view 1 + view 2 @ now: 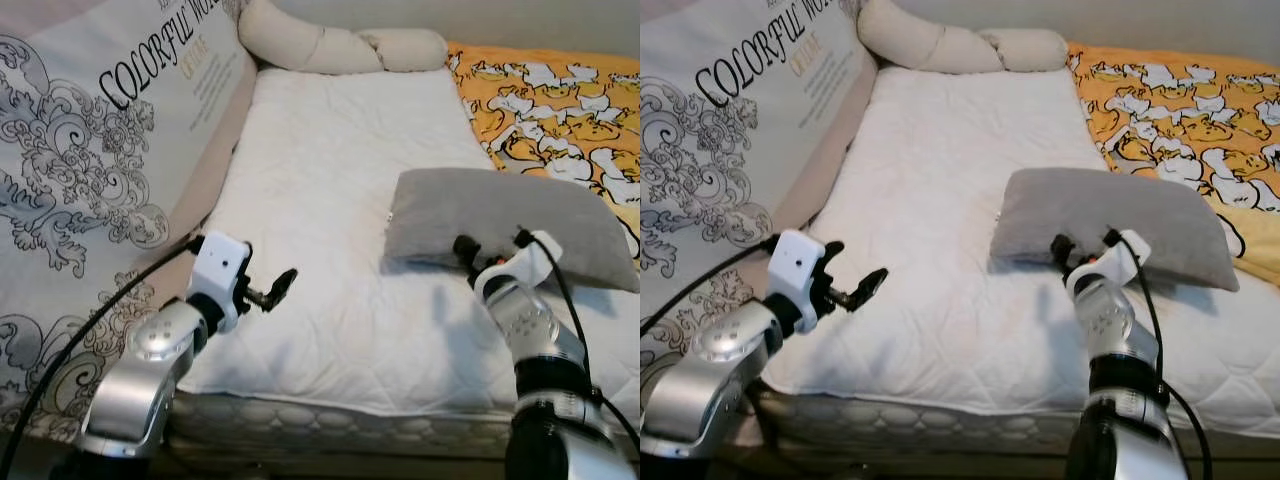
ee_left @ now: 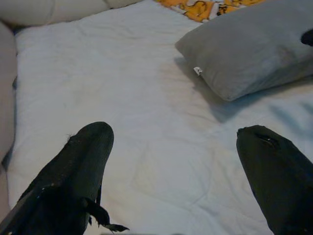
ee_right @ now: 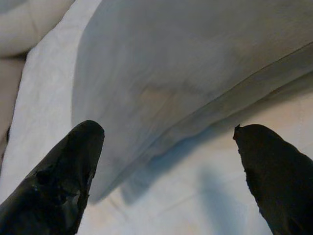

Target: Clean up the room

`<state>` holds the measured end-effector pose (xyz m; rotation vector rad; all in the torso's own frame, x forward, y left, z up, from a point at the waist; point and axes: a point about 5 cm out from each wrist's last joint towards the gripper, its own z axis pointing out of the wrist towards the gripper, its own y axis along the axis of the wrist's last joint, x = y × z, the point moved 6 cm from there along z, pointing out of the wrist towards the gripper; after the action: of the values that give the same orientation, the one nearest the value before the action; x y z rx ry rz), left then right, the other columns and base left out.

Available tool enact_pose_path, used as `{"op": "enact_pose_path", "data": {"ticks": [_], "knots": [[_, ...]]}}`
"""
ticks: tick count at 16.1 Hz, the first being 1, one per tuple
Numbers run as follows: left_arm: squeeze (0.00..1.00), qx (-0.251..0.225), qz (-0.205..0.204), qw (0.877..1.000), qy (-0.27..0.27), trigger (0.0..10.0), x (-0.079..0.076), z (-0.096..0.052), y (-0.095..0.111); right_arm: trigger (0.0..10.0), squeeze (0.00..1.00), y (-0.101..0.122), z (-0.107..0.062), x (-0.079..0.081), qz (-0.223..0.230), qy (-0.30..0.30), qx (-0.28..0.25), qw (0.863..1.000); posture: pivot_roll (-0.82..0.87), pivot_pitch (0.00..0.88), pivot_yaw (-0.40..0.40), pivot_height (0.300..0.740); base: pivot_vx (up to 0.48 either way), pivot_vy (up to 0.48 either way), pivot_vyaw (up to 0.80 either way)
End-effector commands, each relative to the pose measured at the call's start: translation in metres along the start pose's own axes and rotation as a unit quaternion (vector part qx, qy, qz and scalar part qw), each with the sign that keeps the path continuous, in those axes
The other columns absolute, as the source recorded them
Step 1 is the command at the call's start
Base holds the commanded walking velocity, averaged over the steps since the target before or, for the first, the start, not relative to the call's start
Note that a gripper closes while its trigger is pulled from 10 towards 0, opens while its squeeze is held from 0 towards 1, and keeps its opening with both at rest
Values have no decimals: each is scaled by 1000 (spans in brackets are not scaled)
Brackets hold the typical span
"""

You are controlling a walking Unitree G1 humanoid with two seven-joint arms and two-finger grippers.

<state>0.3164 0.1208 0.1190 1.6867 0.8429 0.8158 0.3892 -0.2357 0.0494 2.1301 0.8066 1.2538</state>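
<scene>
We see a bed [image 1: 320, 230] with a white quilted cover, and on it a grey pillow [image 1: 500, 215] lying flat toward our right, its near edge partly hidden behind the right arm. A small white tag [image 2: 197, 71] sticks out at the pillow's corner. Beyond the pillow an orange blanket [image 1: 560, 95] with a white cartoon print runs off the frame's right edge, so we cannot tell how far it goes. At the head of the bed a long cream bolster [image 1: 340, 45] lies curved across; its left end is cut off at the top. Along the left of the bed stands a large printed panel [image 1: 90, 150] with grey scrollwork and lettering that is cut at the top edge.

Our right end effector [image 3: 166, 161] is just at the pillow's near edge, its two black fingers spread wide with the pillow's seam and shadow between them, holding nothing. In the head views its fingers are mostly hidden by the wrist, so we cannot tell there whether they touch the pillow. Our left end effector [image 2: 176, 161] hangs above the bare cover near the bed's left front, well apart from the pillow, fingers also spread and holding nothing. A black cable [image 1: 90, 320] runs from the left wrist down out of frame.
</scene>
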Motion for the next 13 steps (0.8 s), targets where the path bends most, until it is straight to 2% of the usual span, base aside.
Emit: {"op": "enact_pose_path", "data": {"ticks": [1,3,6,7,11,13], "knots": [[1000,7,10,1000,-10,10000,-1,1,0,10000,1000,10,4,-7,32,-16,-17,999,100,0,22,740,0,0,0],[1000,12,34,998,-43,10000,-6,-1,4,10000,1000,22,9,-23,76,-54,-34,995,120,0,37,740,0,0,0],[1000,3,36,997,-67,10000,-7,-8,14,10000,980,34,11,-27,100,-63,-45,992,150,0,45,740,0,0,0],[1000,-8,38,997,-65,10000,-3,-14,22,10000,0,42,12,-27,104,-64,-54,991,163,0,48,740,0,0,0],[1000,-30,37,997,-60,10000,2,-27,38,10000,0,61,10,-35,119,-75,-78,987,182,73,49,740,0,0,0],[1000,-35,43,997,-60,10000,2,-35,46,10000,0,69,10,-35,111,-78,-82,987,189,113,51,740,0,0,0]]}}
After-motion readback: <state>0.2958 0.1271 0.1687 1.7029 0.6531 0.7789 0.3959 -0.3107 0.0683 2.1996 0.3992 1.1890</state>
